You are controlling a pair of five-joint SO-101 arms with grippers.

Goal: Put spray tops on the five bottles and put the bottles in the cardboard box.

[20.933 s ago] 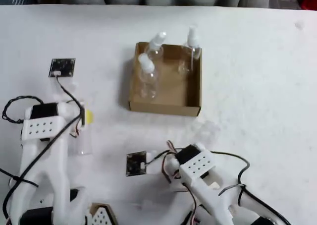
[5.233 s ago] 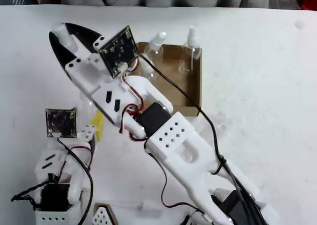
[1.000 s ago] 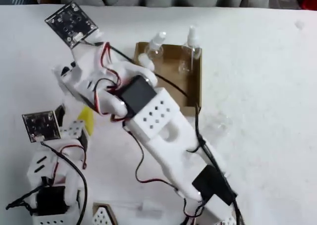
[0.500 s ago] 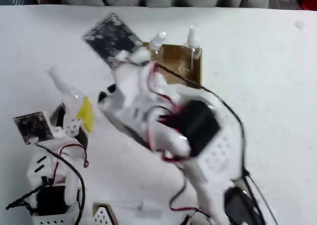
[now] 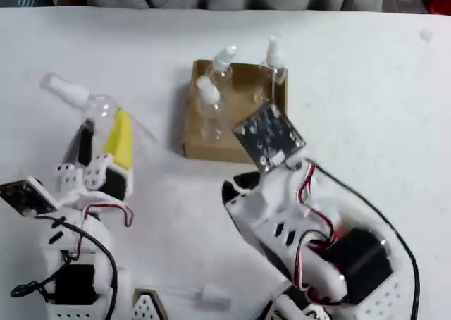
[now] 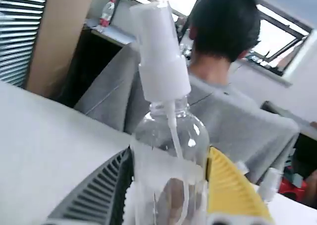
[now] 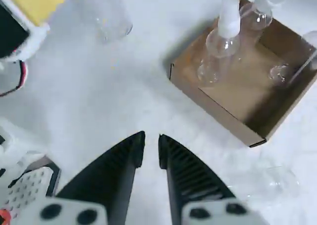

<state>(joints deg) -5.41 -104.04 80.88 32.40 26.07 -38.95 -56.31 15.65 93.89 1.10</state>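
A white table (image 5: 366,87) carries everything. Two white arms stand at its near edge.

The right arm (image 5: 317,242) is folded back at the near right corner. The right gripper (image 7: 150,138) hangs over bare table, on the near side of the box. Its two black fingers are almost together, with a thin gap between them, and they hold nothing.

The left arm (image 5: 77,256) stands at the near left corner. The left gripper (image 5: 103,121) has one black finger and one yellow finger. They are closed on the body of a clear bottle (image 6: 168,136), held up above the left side of the table. A white spray top (image 6: 158,51) sits on this bottle's neck. From above, the bottle leans toward the far left corner.

An open cardboard box (image 5: 218,151) sits near the middle of the table, a little toward the far edge. Three clear bottles with white spray tops stand inside it: one by the left wall (image 5: 210,108), one in the far left corner (image 5: 220,65) and one in the far right corner (image 5: 271,70).

Another clear bottle (image 7: 270,181) lies on its side on the table, just off the box's near right corner. Whether it has a top cannot be told.

A loose spray top (image 5: 208,295) lies at the near edge, between the two arm bases.
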